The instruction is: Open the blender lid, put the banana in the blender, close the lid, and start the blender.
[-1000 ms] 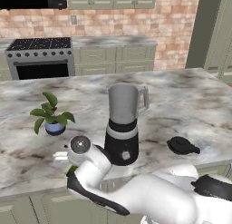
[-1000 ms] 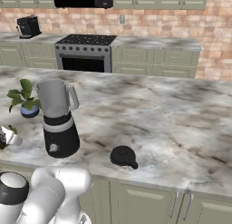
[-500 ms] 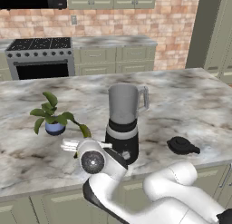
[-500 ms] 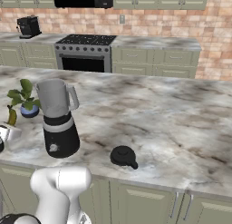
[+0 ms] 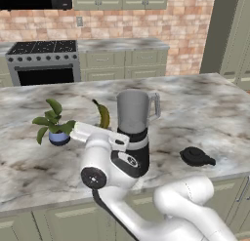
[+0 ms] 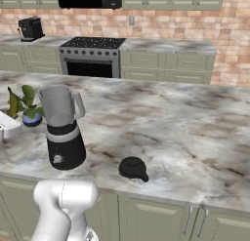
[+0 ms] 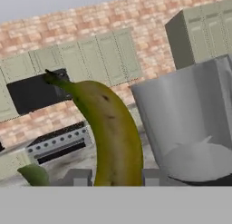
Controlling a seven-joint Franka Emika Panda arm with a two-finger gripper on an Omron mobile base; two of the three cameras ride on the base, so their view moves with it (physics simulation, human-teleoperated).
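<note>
Your claw point(image 7: 111, 177) stands closed on the banana point(image 7: 106, 128), which rises upright from between the two fingertips in the hand view; in the left base view the banana point(image 5: 103, 115) hangs in the air above the table point(image 5: 215, 103), just beside the blender point(image 5: 134, 132) on its plant side, level with the jar. The banana is smooth and curved, yellow shading to olive, with a dark greenish stem tip and a few small brown specks. The blender has a clear grey jar with a handle, open at the top, standing on a round black base ringed with a silver band and fitted with a small white knob; in the hand view you see the jar's translucent wall close to the banana. The blender lid point(image 6: 133, 169) is off the jar: a round black domed cap with a raised centre knob and a small side tab, lying flat on the table well apart from the blender, near the front edge. The table is polished marble, grey and cream with brown veining. A potted plant point(image 5: 52, 123) with broad green leaves in a small blue pot stands on the table near the banana, on the side away from the blender.
</note>
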